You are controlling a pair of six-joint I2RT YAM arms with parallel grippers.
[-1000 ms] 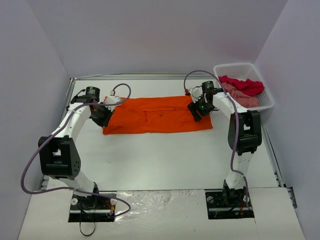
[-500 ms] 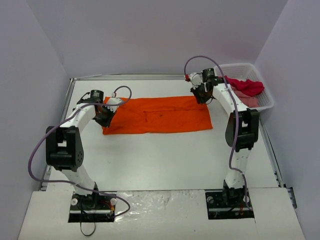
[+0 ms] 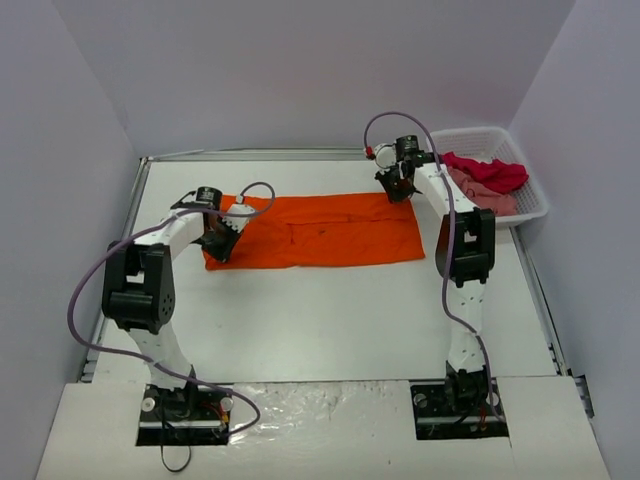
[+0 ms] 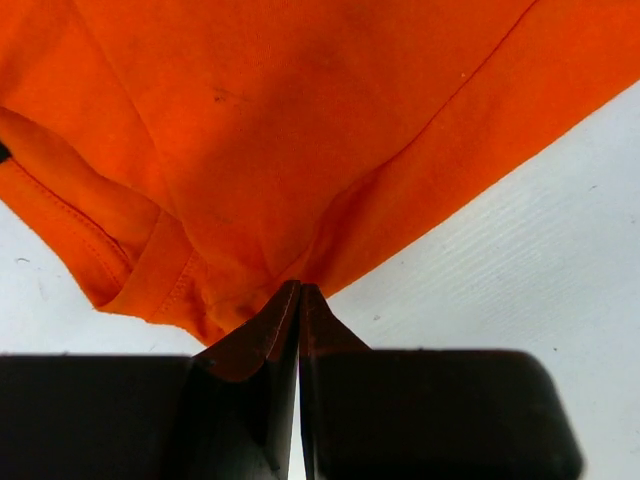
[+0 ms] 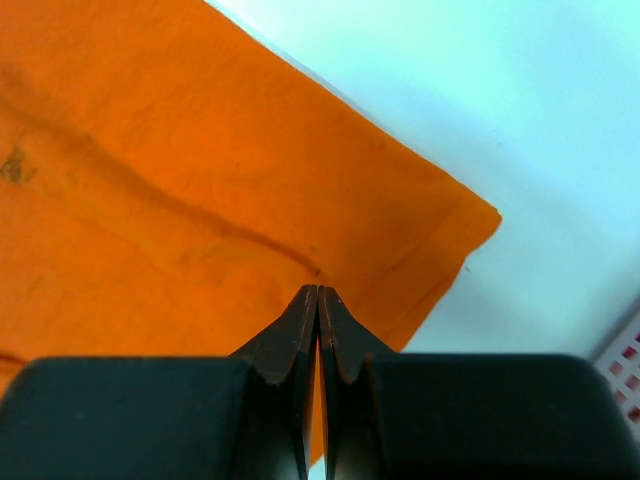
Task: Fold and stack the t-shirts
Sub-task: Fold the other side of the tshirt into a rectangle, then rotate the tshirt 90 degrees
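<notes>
Top external view first: the white table (image 3: 330, 320) fills the floor of the pale-walled booth, and the orange t-shirt (image 3: 320, 230) lies flat across its far half, folded into a long strip running left to right. The left arm (image 3: 135, 295) reaches out to the strip's left end. The right arm (image 3: 462, 250) stretches further, out to the far right corner of the cloth. Just beyond that corner, against the right wall, sits a white lattice basket (image 3: 535, 195), with the crimson red t-shirt (image 3: 490, 172) heaped at the back of it and the dusty pink t-shirt (image 3: 485, 195) bunched in front, both crumpled.

The left gripper (image 3: 218, 248) is down on the shirt's left end, near the front edge. From its wrist camera the left gripper (image 4: 299, 290) has its jaws pressed together, empty, its tips right at the orange t-shirt's edge, where creases run in to the tips and a sleeve hem lies just to one side.

The right gripper (image 3: 395, 190) sits low over the far right corner. Seen up close, the right gripper (image 5: 318, 292) is likewise closed but empty, just over the orange t-shirt (image 5: 150, 180), a little in from the corner, with a crease running to the tips and a scrap of the basket (image 5: 625, 360) at the frame's edge.
</notes>
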